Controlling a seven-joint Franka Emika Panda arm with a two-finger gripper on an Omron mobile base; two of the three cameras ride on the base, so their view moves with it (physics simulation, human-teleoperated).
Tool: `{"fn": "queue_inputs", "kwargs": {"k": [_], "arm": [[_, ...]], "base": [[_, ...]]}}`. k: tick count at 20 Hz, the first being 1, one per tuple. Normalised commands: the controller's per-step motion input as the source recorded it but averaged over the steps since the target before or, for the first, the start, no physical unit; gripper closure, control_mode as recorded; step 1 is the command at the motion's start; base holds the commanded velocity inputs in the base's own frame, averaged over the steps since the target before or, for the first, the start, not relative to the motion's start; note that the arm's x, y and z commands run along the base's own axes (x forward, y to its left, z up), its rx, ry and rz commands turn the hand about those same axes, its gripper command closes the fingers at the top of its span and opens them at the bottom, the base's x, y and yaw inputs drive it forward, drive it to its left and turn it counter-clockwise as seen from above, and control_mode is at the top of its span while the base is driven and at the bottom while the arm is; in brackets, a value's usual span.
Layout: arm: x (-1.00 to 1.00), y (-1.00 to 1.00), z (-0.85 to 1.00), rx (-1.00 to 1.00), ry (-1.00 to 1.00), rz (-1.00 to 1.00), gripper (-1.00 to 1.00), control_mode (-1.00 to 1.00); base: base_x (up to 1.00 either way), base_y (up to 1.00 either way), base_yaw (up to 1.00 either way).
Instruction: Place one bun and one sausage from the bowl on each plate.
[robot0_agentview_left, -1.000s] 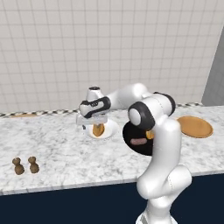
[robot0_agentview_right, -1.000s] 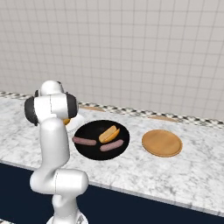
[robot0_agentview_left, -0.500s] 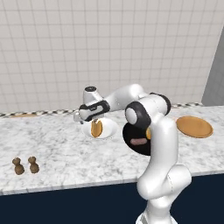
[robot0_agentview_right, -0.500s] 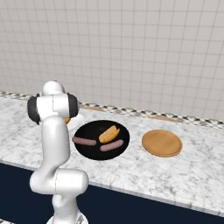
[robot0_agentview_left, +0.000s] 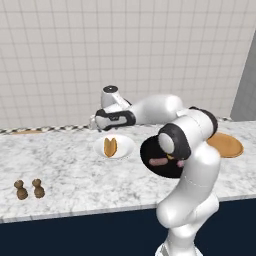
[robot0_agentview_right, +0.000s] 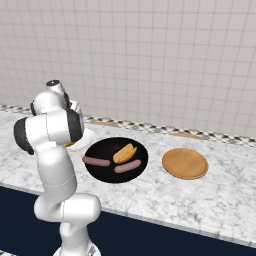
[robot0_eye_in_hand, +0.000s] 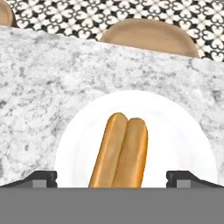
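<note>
A golden bun (robot0_eye_in_hand: 120, 153) lies alone on the small white plate (robot0_eye_in_hand: 183, 131), in the left base view as bun (robot0_agentview_left: 110, 146) on plate (robot0_agentview_left: 125, 145). My gripper (robot0_eye_in_hand: 114, 178) hangs above it, open; its fingertips (robot0_eye_in_hand: 41, 177) stand wide apart and hold nothing. In the left base view the gripper (robot0_agentview_left: 95, 123) sits up and behind the plate's far-left rim. The black bowl (robot0_agentview_right: 100, 172) holds two sausages (robot0_agentview_right: 96, 161) (robot0_agentview_right: 127, 166) and one bun (robot0_agentview_right: 125, 152). The orange-tan plate (robot0_agentview_right: 185, 163) lies bare to the bowl's right.
Two dark brown shakers (robot0_agentview_left: 21, 189) (robot0_agentview_left: 37, 187) stand near the counter's front left. Flat wooden discs (robot0_eye_in_hand: 148, 37) (robot0_agentview_right: 186, 135) lie along the patterned strip at the wall. My own arm crosses in front of the bowl (robot0_agentview_left: 150, 160) in the left base view.
My gripper has lifted up, away from the white plate. The bun stays on the plate.
</note>
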Motion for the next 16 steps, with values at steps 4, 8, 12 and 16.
{"fn": "queue_inputs", "kwargs": {"k": [4, 8, 12, 16], "arm": [[-0.74, -1.00, 0.16, 0.00, 0.00, 0.00, -1.00, -1.00], [-0.73, -1.00, 0.05, 0.00, 0.01, 0.00, -1.00, -1.00], [-0.66, -1.00, 0.41, 0.00, 0.02, 0.00, -1.00, -1.00], [-0.43, -1.00, 0.46, 0.00, 0.10, 0.00, -1.00, -1.00]], "base": [[0.00, 0.00, 0.00], [0.00, 0.00, 0.00], [0.00, 0.00, 0.00], [0.00, 0.00, 0.00]]}}
